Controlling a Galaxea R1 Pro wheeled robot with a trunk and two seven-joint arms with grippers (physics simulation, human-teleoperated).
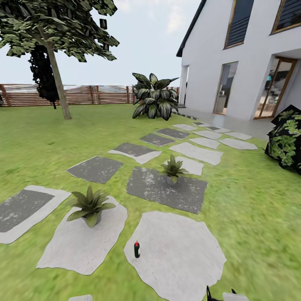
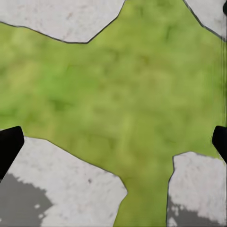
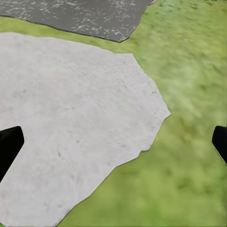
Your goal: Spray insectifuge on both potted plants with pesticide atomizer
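The pesticide atomizer stood upright on a pale stepping stone, near its edge. One potted plant sat on the neighbouring pale stone beside the atomizer's stone; the other potted plant sat on the dark stone beyond it. The left tool and the right tool both hung spread wide, gripping nothing.

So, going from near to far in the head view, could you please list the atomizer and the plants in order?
Pesticide atomizer → nearer potted plant → farther potted plant → big striped broad-leaved plant by the wooden fence.
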